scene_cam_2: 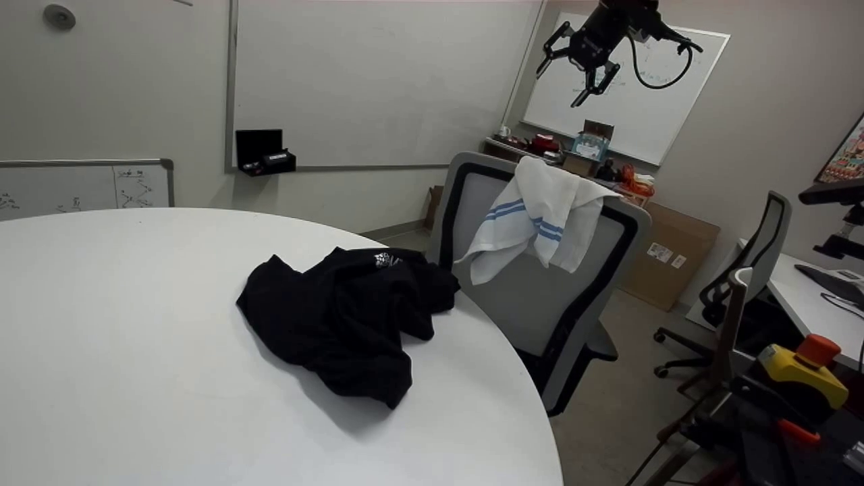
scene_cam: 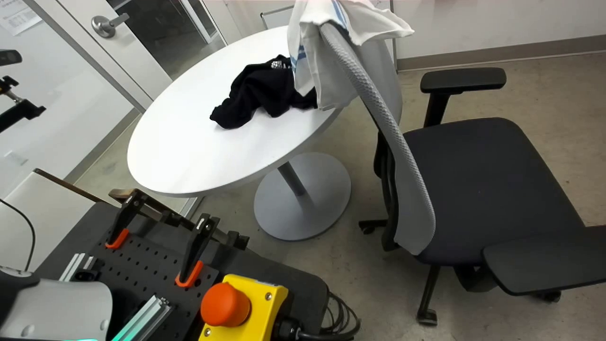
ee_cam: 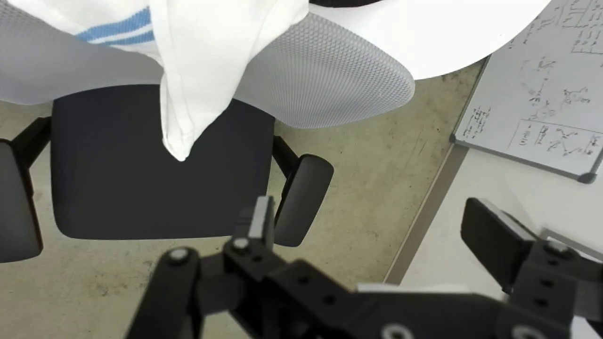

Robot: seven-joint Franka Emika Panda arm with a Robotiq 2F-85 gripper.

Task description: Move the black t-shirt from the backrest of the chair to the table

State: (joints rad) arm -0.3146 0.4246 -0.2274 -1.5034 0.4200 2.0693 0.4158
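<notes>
The black t-shirt lies crumpled on the round white table, near the edge beside the chair. It shows in both exterior views [scene_cam: 260, 92] [scene_cam_2: 337, 317]. The white table also shows in both exterior views [scene_cam: 189, 154] [scene_cam_2: 135, 351] and in the wrist view [ee_cam: 438, 37]. The grey chair backrest [scene_cam: 412, 208] [scene_cam_2: 520, 310] [ee_cam: 330, 80] stands at the table's edge. My gripper [scene_cam_2: 560, 86] is raised high above the chair, apart from the t-shirt. In the wrist view the gripper [ee_cam: 370, 212] has its fingers wide apart with nothing between them.
A white towel with blue stripes [scene_cam: 324, 57] [scene_cam_2: 540, 216] [ee_cam: 202, 56] hangs over the backrest top. The chair's armrests [scene_cam: 464, 80] [ee_cam: 304, 200] stick out. A yellow box with a red button [scene_cam: 251, 303] sits on the dark robot stand. Whiteboards [scene_cam_2: 378, 81] line the walls.
</notes>
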